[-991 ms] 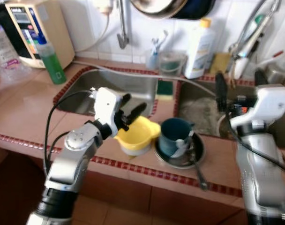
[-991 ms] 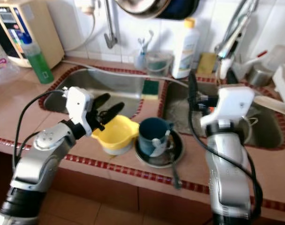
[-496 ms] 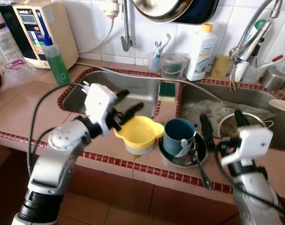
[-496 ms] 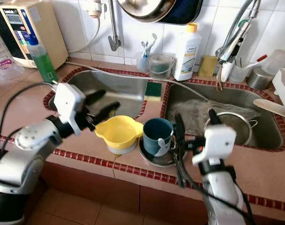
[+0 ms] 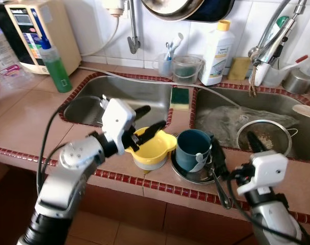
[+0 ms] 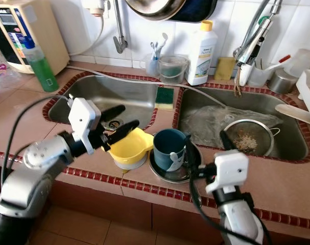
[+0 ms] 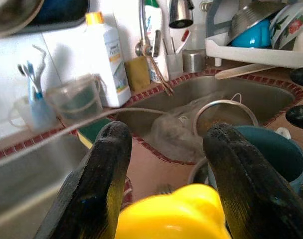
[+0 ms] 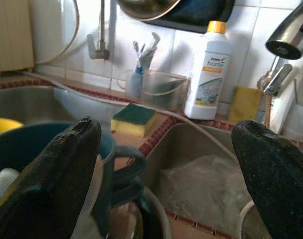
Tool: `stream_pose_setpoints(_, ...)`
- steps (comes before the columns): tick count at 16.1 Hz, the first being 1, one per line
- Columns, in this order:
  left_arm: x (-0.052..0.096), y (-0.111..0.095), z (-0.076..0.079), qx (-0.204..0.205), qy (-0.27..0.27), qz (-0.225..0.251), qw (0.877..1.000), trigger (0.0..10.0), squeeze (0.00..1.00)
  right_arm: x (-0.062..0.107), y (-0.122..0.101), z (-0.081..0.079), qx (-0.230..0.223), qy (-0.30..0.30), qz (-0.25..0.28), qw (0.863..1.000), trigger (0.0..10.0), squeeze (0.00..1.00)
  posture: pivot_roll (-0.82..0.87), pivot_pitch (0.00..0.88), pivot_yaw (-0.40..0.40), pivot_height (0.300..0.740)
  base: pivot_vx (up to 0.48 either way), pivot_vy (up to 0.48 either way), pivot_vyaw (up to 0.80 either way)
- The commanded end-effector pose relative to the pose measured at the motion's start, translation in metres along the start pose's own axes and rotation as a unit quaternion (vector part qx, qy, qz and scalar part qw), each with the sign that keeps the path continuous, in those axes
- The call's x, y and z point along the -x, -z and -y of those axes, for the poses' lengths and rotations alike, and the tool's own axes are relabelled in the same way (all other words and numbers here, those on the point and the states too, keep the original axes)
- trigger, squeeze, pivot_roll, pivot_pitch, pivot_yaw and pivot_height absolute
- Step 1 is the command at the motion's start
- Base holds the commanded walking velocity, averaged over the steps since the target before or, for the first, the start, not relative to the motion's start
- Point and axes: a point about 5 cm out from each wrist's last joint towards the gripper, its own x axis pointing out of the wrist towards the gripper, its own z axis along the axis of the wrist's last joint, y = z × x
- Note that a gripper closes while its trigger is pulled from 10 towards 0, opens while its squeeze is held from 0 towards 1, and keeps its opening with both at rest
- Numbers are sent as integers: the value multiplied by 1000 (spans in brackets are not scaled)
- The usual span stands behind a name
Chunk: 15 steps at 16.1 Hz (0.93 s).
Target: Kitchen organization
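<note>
Reaching from the frame's left, the left gripper [image 5: 147,120] is held with jaws wide over the yellow cup [image 5: 154,148] at centre. The teal mug [image 5: 191,149] is flanked by the right gripper [image 6: 208,153], jaws spread wide.

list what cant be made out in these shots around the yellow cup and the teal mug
- Yellow cup: base hidden in the left wrist view, cut by the frame edge.
- Teal mug: contents unclear in the eye views; a white item on the outside is too small to identify.
- Pan above: cut off by the top edge.
</note>
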Motion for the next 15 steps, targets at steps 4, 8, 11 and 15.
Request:
stream_pose_setpoints(4,8,13,0,13,-33,-6,999,10000,0,2,-2,-1,19,-5,12,1000,10000,0,-212,69,51,740,0,0,0)
stream_pose_setpoints(8,11,12,1,27,-33,2,999,10000,0,7,-5,-3,41,-27,30,998,10000,0,-215,71,48,740,0,0,0)
stream_pose_setpoints(11,12,13,2,29,-36,2,999,10000,0,19,2,-8,59,-51,19,997,10000,0,-218,75,50,740,0,0,0)
stream_pose_setpoints(15,13,14,1,29,-36,3,999,10000,0,31,9,-7,64,-56,10,996,10000,0,-225,76,58,740,0,0,0)
